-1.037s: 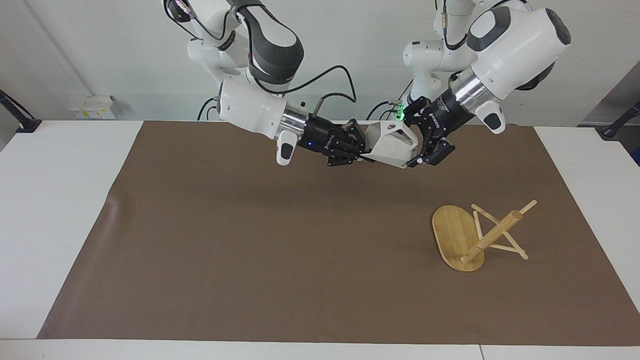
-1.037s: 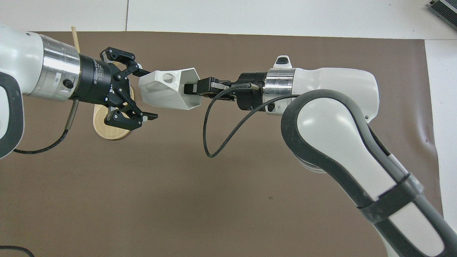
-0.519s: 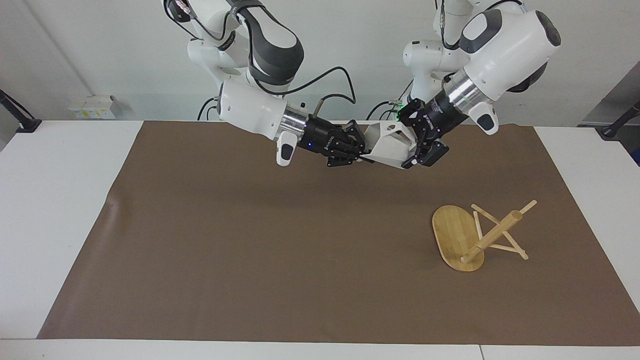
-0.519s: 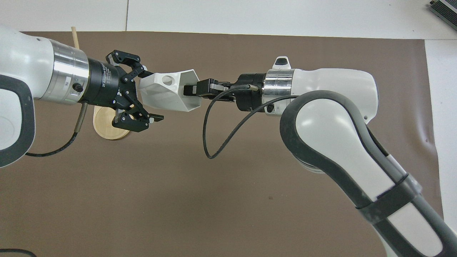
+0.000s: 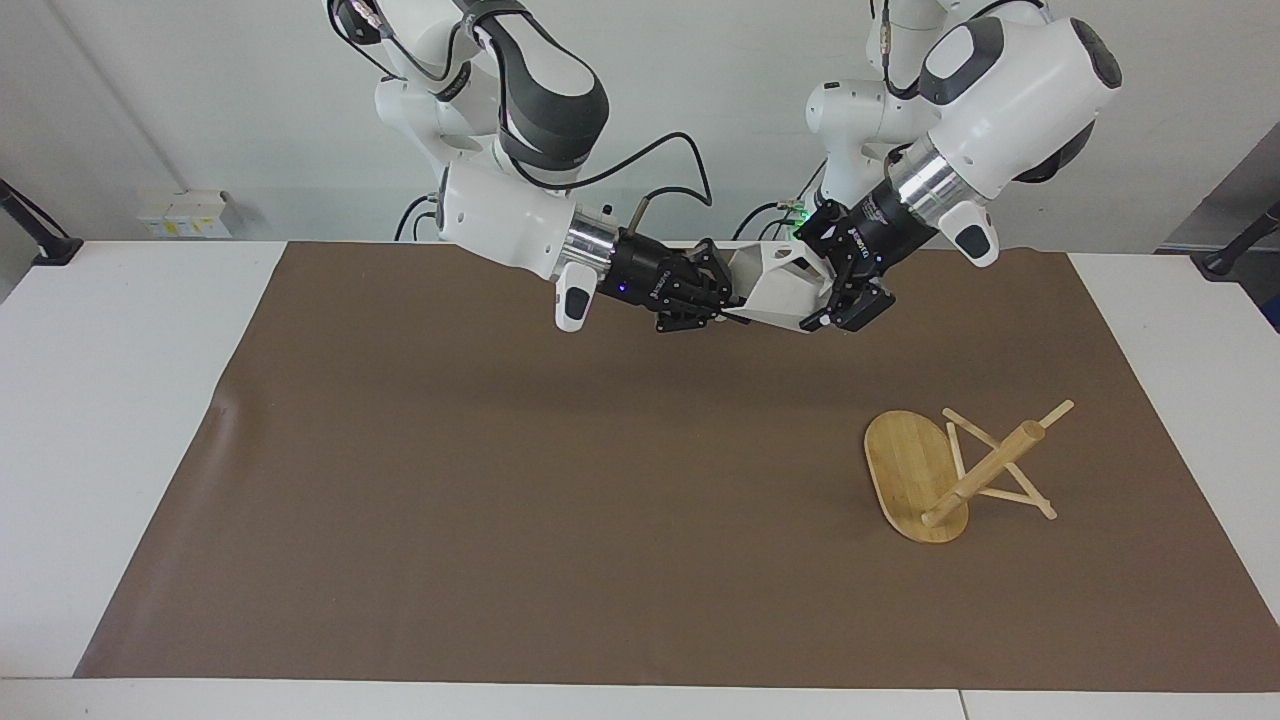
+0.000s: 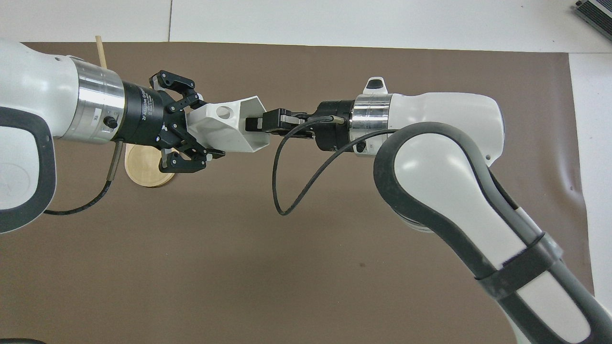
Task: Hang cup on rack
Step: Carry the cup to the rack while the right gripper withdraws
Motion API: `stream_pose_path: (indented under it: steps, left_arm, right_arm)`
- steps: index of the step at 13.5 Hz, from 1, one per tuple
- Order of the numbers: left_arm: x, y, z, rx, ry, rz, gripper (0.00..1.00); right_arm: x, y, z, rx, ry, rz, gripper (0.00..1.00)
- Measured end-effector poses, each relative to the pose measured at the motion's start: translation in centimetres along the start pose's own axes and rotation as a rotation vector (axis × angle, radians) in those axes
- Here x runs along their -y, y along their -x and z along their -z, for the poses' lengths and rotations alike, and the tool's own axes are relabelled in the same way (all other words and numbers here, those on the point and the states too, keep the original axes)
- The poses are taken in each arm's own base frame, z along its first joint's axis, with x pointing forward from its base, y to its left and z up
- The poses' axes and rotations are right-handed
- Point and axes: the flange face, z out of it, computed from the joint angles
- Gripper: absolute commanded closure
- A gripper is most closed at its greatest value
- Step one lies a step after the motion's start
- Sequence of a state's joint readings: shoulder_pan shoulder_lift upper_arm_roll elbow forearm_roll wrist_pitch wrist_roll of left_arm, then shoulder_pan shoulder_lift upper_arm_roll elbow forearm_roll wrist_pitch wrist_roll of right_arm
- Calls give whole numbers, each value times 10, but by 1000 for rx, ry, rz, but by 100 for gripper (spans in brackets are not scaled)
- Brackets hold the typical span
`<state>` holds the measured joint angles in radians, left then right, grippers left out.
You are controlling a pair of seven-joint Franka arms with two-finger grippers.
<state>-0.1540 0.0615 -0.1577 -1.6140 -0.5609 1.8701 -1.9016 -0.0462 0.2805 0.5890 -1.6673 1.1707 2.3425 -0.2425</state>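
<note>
Now, line by line:

Cup: the white cup [image 5: 783,288] is up in the air on its side between the two grippers, over the brown mat [image 5: 560,500] near the robots' edge of the table [image 5: 120,420].

Right gripper: the right gripper [image 6: 260,123] pinches the cup's rim, one finger inside the mouth and the other outside the wall.

Left gripper: the left gripper [image 6: 198,130] meets the cup from its base end; its fingers [image 6: 210,154] are closed on either side of the narrow end (handle with its round hole facing up in the overhead view), holding it.

Rack: the bamboo rack [image 5: 950,470] stands on the mat toward the left arm's end of the table, farther from the robots than the cup, well apart from it; nothing hangs on its pegs.

Overhead note: the left arm covers most of the rack, leaving part of the oval base [image 6: 146,167] and one peg tip [image 6: 100,48] in sight.
</note>
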Motion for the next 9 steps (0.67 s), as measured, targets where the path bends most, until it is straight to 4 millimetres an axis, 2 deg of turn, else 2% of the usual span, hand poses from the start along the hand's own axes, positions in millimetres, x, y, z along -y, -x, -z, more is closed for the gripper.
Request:
stream_pose_path:
  steps: [2,3,4,5,7,9]
  left_arm:
    - [0,0,0,0,0,1,100]
    - [0,0,0,0,0,1,100]
    - [0,-1,0,0,0,2,100]
    - [1,-1,0,-1,-3,9,100]
    - [2,-5,-1,-5,-5,21,100]
    - [0,-10,1,-6,-2,37,100]
  right_arm:
    - [0,0,0,0,0,0,100]
    - [0,0,0,0,0,-2,84]
    - [0,0,0,0,0,-4,58]
    - [0,-1,1,-13,2,-14,44]
    - [0,-3,2,-21,3,-20,0]
    - [0,-3,2,-21,3,-21,0]
